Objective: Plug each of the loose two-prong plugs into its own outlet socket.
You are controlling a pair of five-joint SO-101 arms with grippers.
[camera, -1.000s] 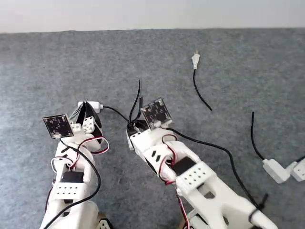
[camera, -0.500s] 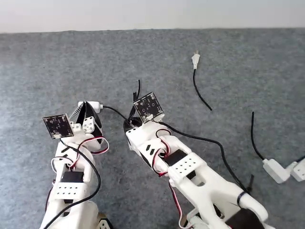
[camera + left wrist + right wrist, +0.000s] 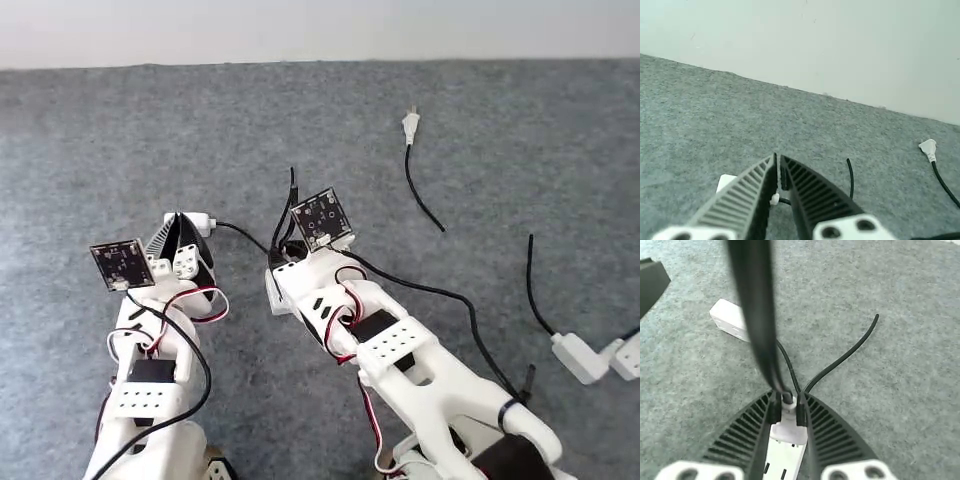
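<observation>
Since half a second ago the right arm (image 3: pixel 400 350) has swung a little back to the right, carrying its square wrist board (image 3: pixel 325 218) with it. The left arm (image 3: pixel 150 340) has stayed put, and the loose plug (image 3: pixel 409 123) has not shifted.

The table is covered in grey carpet (image 3: pixel 120 120), short-piled and nubbly, which runs to a plain pale wall (image 3: pixel 300 30) at the far edge.

Near the middle of the table, the right gripper (image 3: pixel 787 399) has ribbed black fingers on a white shell. It is clamped on a white plug at the far end of a white socket block (image 3: pixel 785 450), a smooth plastic bar with slots in its face. Thin black cords leave that end and curve away over the carpet.

The left gripper (image 3: pixel 777 160) sits to the left of it, fingertips drawn together to a mere slit. A small white bit shows in the slit, too small to identify. A second socket block (image 3: pixel 200 220) lies right at its tips; whether they touch I cannot tell. Its black cord runs right toward the right gripper.

The loose plug, small and white, lies far and right of centre, well apart from both grippers. Its black cord (image 3: pixel 420 195) trails nearward in a curve. At the near right edge lie a third socket block (image 3: pixel 578 357) and a fourth socket block (image 3: pixel 628 355), side by side.
</observation>
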